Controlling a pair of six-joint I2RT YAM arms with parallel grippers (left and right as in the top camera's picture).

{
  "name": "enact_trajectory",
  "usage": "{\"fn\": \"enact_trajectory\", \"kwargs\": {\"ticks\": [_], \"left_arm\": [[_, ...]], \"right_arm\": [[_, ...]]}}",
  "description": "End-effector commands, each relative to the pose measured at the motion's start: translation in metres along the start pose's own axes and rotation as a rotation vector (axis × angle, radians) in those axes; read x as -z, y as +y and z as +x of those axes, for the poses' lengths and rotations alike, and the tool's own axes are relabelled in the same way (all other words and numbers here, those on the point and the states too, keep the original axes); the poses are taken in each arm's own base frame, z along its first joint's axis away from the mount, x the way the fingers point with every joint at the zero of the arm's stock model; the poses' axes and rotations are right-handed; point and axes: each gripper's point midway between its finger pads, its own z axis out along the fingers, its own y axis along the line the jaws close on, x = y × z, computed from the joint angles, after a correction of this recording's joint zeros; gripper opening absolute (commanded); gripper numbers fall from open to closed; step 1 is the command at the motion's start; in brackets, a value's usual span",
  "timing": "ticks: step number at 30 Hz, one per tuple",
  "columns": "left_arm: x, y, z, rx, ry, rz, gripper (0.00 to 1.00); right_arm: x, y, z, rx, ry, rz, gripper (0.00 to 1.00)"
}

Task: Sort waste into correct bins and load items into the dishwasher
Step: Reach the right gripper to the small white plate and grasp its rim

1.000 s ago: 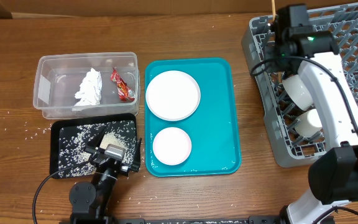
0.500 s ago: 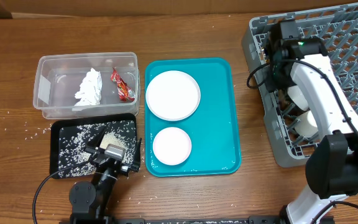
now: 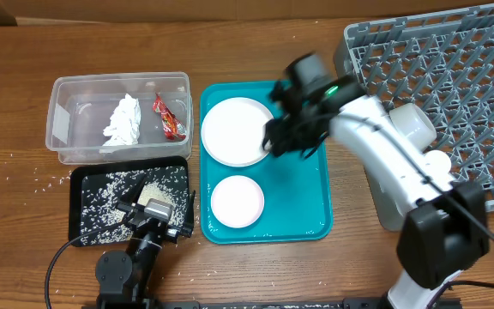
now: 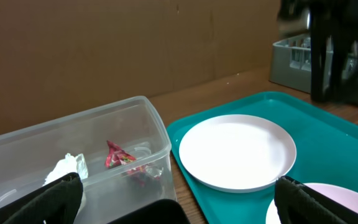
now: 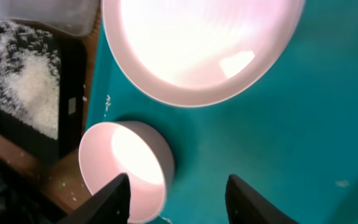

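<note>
Overhead, the right gripper (image 3: 278,139) hangs over the teal tray (image 3: 303,193), just beside the right edge of the large plate (image 3: 237,129). The plate lies flat on the tray, and the small dish (image 3: 237,201) sits near it toward the front. The right wrist view shows this gripper's fingers (image 5: 118,198) spread with nothing between them. The plate rim is ahead of them and the dish is close to the left finger.

The step in hand looks like picking up the small dish for the dish rack (image 3: 453,81). The rim stands up from the tray, so one finger probably has to go inside the edge while the other comes down outside. A grip set deep on the rim should stop the dish from swinging. It is best to approach from the side away from the plate so as not to nudge it. Once lifted, the dish needs tilting upright to slot between the pegs.

The left gripper (image 4: 176,198) rests over the black tray (image 3: 88,225) of rice (image 3: 114,190), its fingers wide apart and empty. The tissue (image 3: 123,118) and the red wrapper (image 3: 170,118) lie in the clear tub (image 3: 58,142).
</note>
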Motion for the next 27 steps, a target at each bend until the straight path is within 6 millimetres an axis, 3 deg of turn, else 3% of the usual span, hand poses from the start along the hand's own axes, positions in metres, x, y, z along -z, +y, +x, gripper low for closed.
{"fn": "enact_trajectory", "kwargs": {"ticks": [1,7,9,17,20,24,27], "left_arm": [[0.0,0.0,-0.001,-0.016,-0.009,0.003,1.0],[0.0,0.0,-0.001,-0.016,-0.009,0.003,1.0],[0.0,0.0,-0.001,-0.016,-0.009,0.003,1.0],[0.0,0.0,-0.001,-0.016,-0.009,0.003,1.0],[0.001,0.0,-0.001,-0.017,-0.009,0.003,1.0],[0.0,0.0,-0.001,-0.016,-0.009,0.003,1.0],[0.0,0.0,-0.001,-0.016,-0.009,0.003,1.0]], "right_arm": [[-0.03,0.003,0.026,-0.194,0.019,0.095,0.52],[-0.066,0.009,0.061,-0.298,0.061,0.139,0.48],[-0.069,0.002,0.066,-0.329,0.062,0.17,0.42],[-0.07,-0.003,0.067,-0.34,0.055,0.193,0.04],[-0.069,-0.007,0.067,-0.337,0.047,0.212,0.04],[-0.054,-0.014,0.06,-0.3,0.019,0.266,0.04],[-0.013,-0.032,0.042,-0.31,-0.069,0.376,0.04]]}}
